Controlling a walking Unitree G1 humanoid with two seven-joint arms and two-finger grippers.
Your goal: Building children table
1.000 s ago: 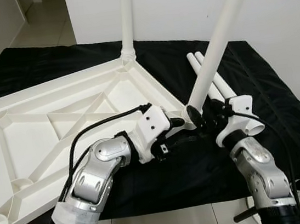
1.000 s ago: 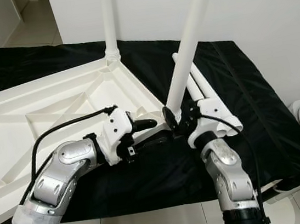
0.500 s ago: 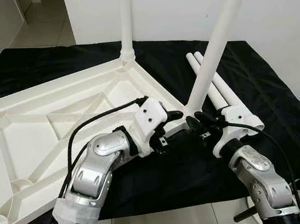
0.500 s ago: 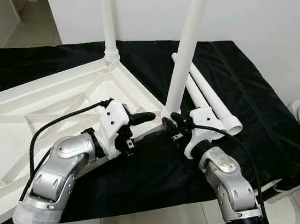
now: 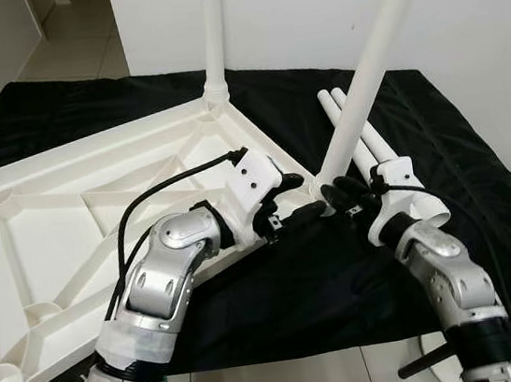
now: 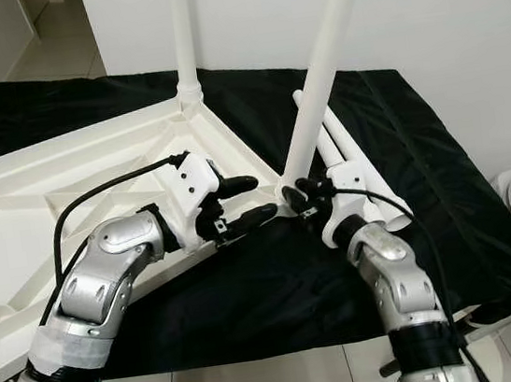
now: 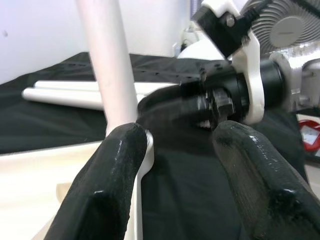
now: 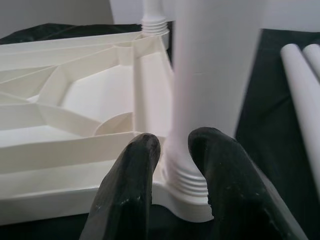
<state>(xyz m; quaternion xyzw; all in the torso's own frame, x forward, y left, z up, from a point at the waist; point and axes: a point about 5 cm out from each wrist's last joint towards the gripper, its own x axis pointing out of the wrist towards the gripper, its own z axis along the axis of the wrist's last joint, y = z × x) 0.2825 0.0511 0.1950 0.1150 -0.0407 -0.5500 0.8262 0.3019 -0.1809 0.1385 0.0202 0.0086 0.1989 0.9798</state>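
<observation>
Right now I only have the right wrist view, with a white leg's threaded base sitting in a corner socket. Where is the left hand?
Observer: The left hand is open at the tabletop edge, just beside that same corner.
Operator: Is the leg straight?
Observer: No. The leg leans toward the robot's right, while the far-corner leg stands upright.
Operator: Any legs left over?
Observer: Two loose legs lie side by side on the black cloth, beyond the right hand.
</observation>
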